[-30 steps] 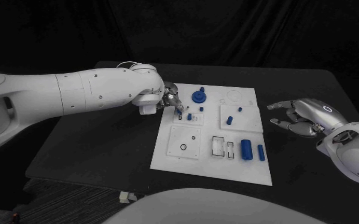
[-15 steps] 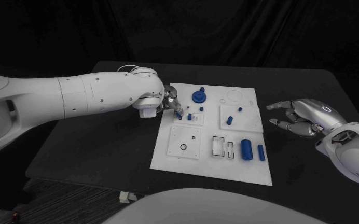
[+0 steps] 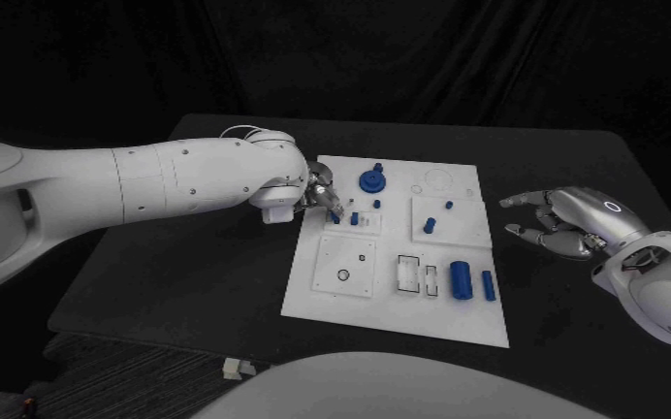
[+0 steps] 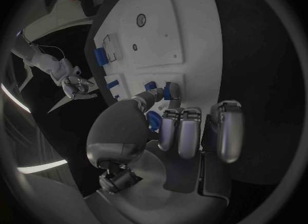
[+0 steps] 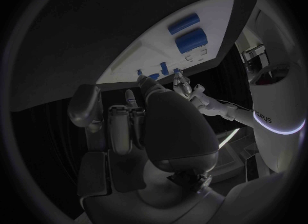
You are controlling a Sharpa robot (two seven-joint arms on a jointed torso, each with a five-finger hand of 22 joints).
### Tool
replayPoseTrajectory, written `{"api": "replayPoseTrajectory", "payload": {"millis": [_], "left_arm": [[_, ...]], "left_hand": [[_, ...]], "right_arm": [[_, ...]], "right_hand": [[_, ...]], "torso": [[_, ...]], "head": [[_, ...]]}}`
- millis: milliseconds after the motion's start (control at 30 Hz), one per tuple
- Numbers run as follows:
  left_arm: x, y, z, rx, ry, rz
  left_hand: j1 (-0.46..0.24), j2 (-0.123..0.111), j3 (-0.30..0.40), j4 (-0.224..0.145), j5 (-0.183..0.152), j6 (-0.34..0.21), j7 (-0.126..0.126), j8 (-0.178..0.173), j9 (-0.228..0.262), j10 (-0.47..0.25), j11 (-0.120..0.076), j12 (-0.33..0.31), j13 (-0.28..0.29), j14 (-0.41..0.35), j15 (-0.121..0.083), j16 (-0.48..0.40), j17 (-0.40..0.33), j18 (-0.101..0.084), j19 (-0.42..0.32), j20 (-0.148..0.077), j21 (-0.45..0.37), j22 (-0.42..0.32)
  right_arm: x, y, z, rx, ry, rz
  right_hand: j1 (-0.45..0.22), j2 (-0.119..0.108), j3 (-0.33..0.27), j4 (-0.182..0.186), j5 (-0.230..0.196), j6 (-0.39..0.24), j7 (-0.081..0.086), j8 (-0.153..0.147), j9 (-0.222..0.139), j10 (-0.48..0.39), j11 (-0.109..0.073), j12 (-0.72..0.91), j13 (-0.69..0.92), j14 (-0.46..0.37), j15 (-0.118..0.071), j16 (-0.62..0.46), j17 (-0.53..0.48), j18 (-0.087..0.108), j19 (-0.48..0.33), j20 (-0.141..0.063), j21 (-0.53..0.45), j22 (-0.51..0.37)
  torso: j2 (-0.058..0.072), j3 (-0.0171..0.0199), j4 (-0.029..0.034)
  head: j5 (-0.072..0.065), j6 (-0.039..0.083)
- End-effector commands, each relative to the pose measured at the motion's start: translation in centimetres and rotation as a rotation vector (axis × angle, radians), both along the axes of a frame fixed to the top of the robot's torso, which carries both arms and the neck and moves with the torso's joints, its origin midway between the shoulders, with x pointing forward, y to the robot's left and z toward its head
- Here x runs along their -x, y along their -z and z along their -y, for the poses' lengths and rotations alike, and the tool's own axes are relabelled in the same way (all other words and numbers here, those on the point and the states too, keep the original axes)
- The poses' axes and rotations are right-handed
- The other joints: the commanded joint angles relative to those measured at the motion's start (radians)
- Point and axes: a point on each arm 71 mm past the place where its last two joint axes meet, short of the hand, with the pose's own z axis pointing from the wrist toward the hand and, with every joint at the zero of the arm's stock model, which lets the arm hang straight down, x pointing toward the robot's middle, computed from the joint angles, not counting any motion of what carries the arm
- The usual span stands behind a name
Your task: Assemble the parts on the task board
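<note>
The white task board (image 3: 367, 295) lies in the middle of the black table. My left hand (image 3: 316, 194) hovers over the board's left edge and pinches a small blue peg (image 3: 335, 213) between thumb and a finger, just above the upper-left block; the left wrist view shows the peg (image 4: 169, 91) at the fingertips. A blue round knob (image 3: 372, 181) stands at the board's far side. Short blue pegs (image 3: 430, 223) stand in the middle blocks. Two blue cylinders (image 3: 461, 278) lie at the near right. My right hand (image 3: 570, 222) floats right of the board, fingers apart, holding nothing.
Black table (image 3: 196, 273) surrounds the board, with bare surface on the near left and right. A square block with a small hole (image 3: 345, 269) and a rectangular slot (image 3: 407, 274) sit at the board's near side. A dark curtain hangs behind the table.
My left hand has drifted slightly nearer and lower over the board's left block, still pinching the peg. The right hand has not moved.
</note>
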Motion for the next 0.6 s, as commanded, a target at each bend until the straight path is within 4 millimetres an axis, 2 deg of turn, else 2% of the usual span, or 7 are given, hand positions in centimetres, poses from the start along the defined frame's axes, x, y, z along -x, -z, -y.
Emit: {"api": "replayPoseTrajectory", "payload": {"millis": [33, 133, 600], "left_arm": [[0.17, 0.38, 0.22, 0.015, 0.007, 0.005], [0.24, 0.48, 0.16, 0.013, 0.008, 0.000], [0.38, 0.73, 0.11, 0.004, 0.017, -0.019]], "left_hand": [[0.003, 0.010, 0.000, 0.001, 0.000, -0.004, -0.007, -0.007, -0.002, 0.098, -0.007, 0.002, 0.258, 0.102, -0.007, 0.003, 0.263, 0.011, 0.022, -0.004, 0.004, 0.219], [0.004, 0.010, 0.000, 0.001, 0.001, -0.004, -0.007, -0.007, -0.002, 0.097, -0.007, 0.001, 0.258, 0.102, -0.007, 0.003, 0.263, 0.012, 0.022, -0.004, 0.003, 0.219], [0.006, 0.008, -0.006, -0.001, -0.004, -0.005, -0.007, -0.008, -0.003, 0.094, -0.007, -0.002, 0.255, 0.102, -0.007, 0.003, 0.263, 0.013, 0.020, -0.004, -0.001, 0.218]], "right_arm": [[0.01, 0.11, 0.12, 0.006, 0.015, -0.002], [0.01, 0.14, 0.12, 0.006, 0.016, -0.003], [0.00, 0.36, 0.14, 0.010, 0.020, -0.009]], "right_hand": [[0.010, -0.002, 0.005, 0.001, 0.006, 0.009, 0.001, -0.006, -0.001, 0.035, 0.007, -0.003, 0.176, 0.085, 0.005, -0.006, 0.188, 0.008, -0.005, 0.001, -0.005, 0.137], [0.010, -0.002, 0.006, 0.001, 0.007, 0.009, 0.001, -0.006, -0.001, 0.035, 0.007, -0.003, 0.176, 0.085, 0.005, -0.006, 0.188, 0.008, -0.005, 0.001, -0.005, 0.137], [0.012, -0.002, 0.008, 0.000, 0.012, 0.009, 0.001, -0.007, -0.002, 0.035, 0.006, -0.003, 0.176, 0.085, 0.005, -0.006, 0.188, 0.008, -0.005, 0.001, -0.005, 0.137]], "torso": [[0.000, -0.0001, 0.0028], [0.000, 0.0009, 0.0018], [0.000, 0.0014, 0.0023]], "head": [[-0.003, 0.000], [-0.001, 0.000], [0.001, 0.000]]}}
